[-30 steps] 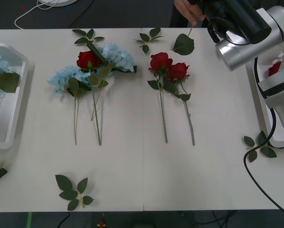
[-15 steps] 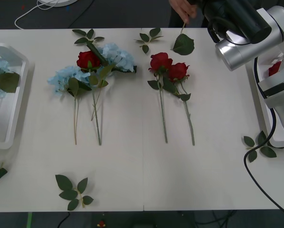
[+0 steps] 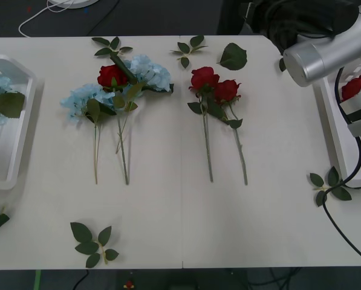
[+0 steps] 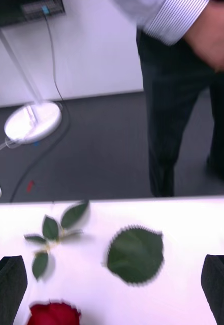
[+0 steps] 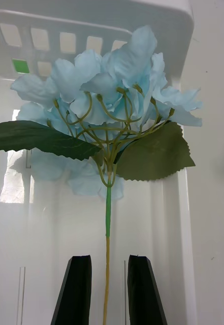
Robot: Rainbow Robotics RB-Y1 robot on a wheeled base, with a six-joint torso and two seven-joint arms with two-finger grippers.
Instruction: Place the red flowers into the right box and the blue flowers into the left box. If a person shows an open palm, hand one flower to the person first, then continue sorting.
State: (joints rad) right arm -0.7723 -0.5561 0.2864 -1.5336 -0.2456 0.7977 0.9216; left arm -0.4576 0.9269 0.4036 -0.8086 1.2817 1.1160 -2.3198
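Observation:
Two red flowers (image 3: 213, 84) lie side by side at the table's middle, and a third red flower (image 3: 112, 75) lies among two blue flowers (image 3: 145, 69) to their left. Another blue flower (image 5: 109, 101) lies in the left box (image 3: 20, 130). My left gripper (image 5: 110, 264) hovers over it, open narrowly, a black finger on each side of the stem without touching it. My right gripper (image 4: 114, 266) is open above the table's far edge, over a loose leaf (image 4: 135, 254). The right box (image 3: 337, 130) holds a red flower (image 3: 352, 87). A person (image 4: 178, 101) stands beyond the table.
Loose green leaf sprigs lie near the far edge (image 3: 189, 48), at the front left (image 3: 92, 241) and beside the right box (image 3: 328, 184). My right arm (image 3: 319, 54) covers part of that box. A cable and a lamp base (image 4: 33, 122) are on the floor behind.
The person's hand with a thin stem at the far edge has withdrawn out of the front view. My right arm has shifted back and to the right. The flowers on the table have not moved.

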